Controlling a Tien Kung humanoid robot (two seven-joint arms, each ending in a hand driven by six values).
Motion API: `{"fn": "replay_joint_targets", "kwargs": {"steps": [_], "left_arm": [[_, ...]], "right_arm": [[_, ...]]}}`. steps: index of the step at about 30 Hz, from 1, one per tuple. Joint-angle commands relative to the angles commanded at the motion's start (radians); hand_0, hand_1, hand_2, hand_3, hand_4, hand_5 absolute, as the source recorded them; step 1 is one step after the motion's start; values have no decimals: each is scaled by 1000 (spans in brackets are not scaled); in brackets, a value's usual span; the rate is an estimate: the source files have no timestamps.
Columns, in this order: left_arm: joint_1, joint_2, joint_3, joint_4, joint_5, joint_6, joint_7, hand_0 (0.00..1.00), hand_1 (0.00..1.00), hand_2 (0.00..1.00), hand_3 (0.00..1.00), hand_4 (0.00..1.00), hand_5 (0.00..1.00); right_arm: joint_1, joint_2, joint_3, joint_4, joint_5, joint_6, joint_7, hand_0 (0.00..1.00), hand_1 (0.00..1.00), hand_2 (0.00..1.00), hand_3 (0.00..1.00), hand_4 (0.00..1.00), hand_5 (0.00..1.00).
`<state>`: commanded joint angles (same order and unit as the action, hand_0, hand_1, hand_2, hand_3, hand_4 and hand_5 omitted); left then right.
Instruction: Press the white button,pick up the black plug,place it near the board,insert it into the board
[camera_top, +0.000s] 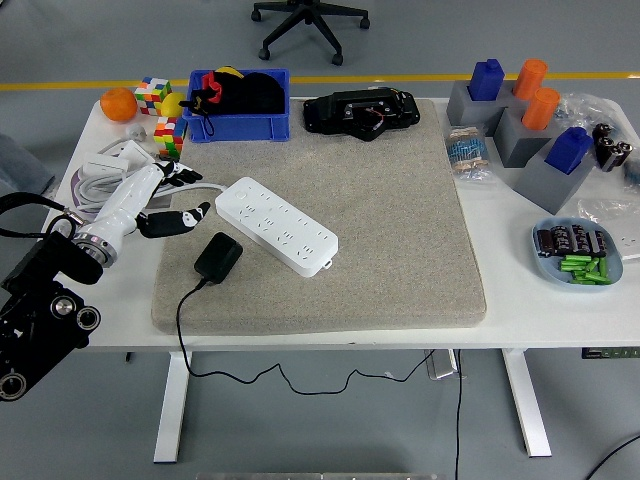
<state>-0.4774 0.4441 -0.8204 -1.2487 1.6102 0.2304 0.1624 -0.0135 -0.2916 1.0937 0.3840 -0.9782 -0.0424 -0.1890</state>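
Grey mat, strip and plug at centre left

Grey felt mat (400, 220) covers the white surface (500, 320). On it lies the white power strip (277, 226), with the black plug (218, 255) just below its left end, cable trailing off the near edge. The left hand (165, 205), fingers loosely spread and empty, hovers left of both. A blue bin (240, 125) sits upper left; an office chair (310, 20) stands beyond.

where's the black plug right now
In the head view, the black plug lies on the grey mat at its left side, just left of the white power strip and below the left hand.
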Motion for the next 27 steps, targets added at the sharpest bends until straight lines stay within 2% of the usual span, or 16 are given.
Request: {"fn": "replay_joint_targets", "kwargs": {"steps": [3, 4, 9, 10, 14, 16, 21, 22, 27], "left_arm": [[-35, -1, 37, 21, -5, -14, 8, 462, 528, 501, 677, 359, 2], [-48, -1, 51, 29, -7, -19, 11, 301, 277, 208, 677, 2, 2], [-126, -13, 135, 91, -23, -67, 43, 301, 277, 208, 677, 2, 2], [-144, -17, 156, 110, -25, -75, 49, 301, 198, 134, 671, 2, 2], [-192, -36, 207, 174, -36, -90, 58, 301, 198, 134, 671, 2, 2], [-208, -45, 218, 198, -39, -92, 59, 312, 189, 136, 677, 2, 2], [-257, -72, 255, 267, -34, -98, 65, 312, 189, 136, 677, 2, 2], [-263, -75, 261, 273, -34, -98, 66, 312, 188, 137, 683, 2, 2], [-312, -108, 321, 341, 0, -113, 93, 312, 188, 137, 683, 2, 2]], "right_arm": [[1, 0, 0, 0, 1, 0, 0, 696, 637, 648, 592, 670, 418], [2, 0, 0, 0, 1, 0, 0, 695, 637, 648, 592, 670, 417], [5, -1, -6, 0, 4, 4, -5, 695, 637, 648, 592, 670, 417], [5, -2, -9, 0, 5, 3, -6, 527, 609, 642, 592, 669, 418], [7, -4, -19, -1, 7, 3, -5, 527, 609, 642, 592, 669, 418], [9, -6, -22, -1, 8, 2, -4, 495, 594, 641, 592, 669, 419], [12, -9, -30, -2, 10, 2, -4, 495, 594, 641, 592, 669, 419], [12, -10, -31, -2, 10, 2, -4, 529, 600, 641, 592, 669, 419], [16, -14, -39, -1, 12, 1, -3, 529, 600, 641, 592, 669, 419]]}}
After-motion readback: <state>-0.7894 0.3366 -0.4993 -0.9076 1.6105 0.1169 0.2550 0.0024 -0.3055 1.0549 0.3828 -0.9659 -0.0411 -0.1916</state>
